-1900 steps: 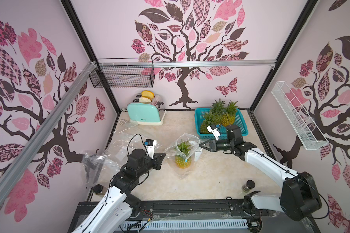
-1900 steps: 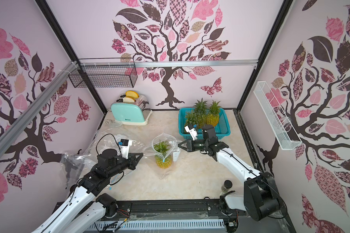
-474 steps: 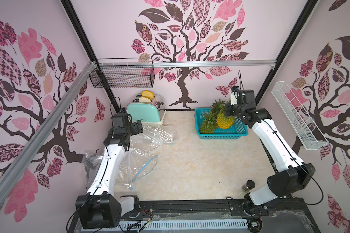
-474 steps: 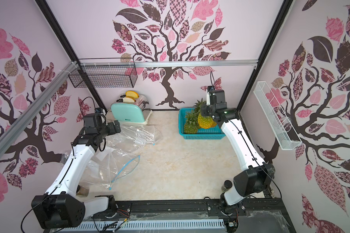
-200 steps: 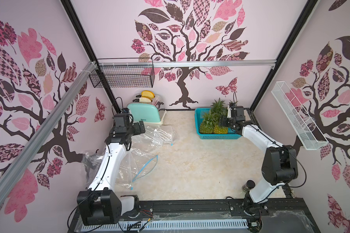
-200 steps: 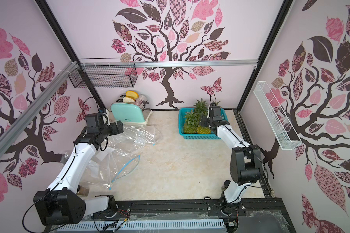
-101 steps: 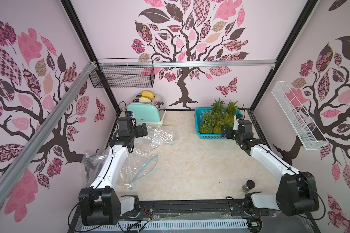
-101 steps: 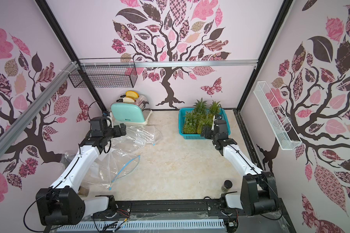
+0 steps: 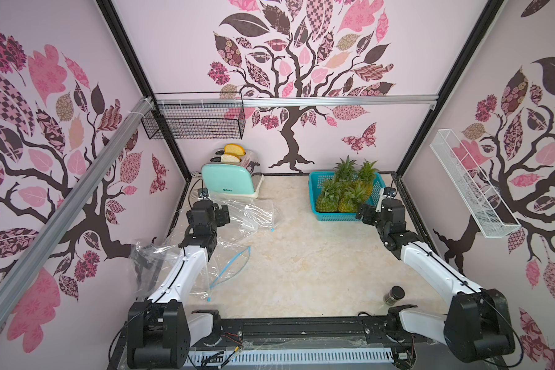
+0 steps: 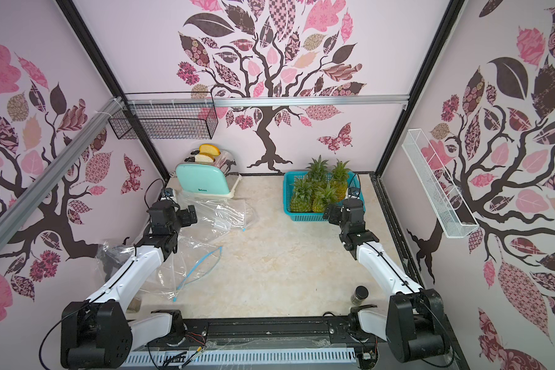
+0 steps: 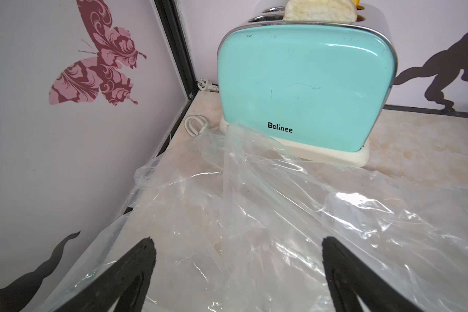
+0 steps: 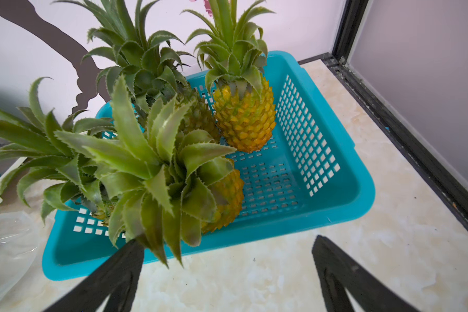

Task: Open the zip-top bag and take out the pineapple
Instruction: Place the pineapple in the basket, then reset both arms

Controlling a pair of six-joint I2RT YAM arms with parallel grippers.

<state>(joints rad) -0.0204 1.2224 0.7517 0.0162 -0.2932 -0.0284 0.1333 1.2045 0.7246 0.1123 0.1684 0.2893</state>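
Both hands stand wide: the left hand over the crumpled clear plastic zip-top bag on the marble bench, the right hand near the teal perforated plastic basket holding four yellow-green pineapples

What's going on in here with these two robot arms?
Two white robot arms have finished unpacking fruit. Four yellow-green pineapples sit in the teal plastic basket, and the right arm hovers beside it with jaws open and empty. The left arm, jaws open too, hangs over crumpled clear zip-top bags lying empty by the mint-green toaster.
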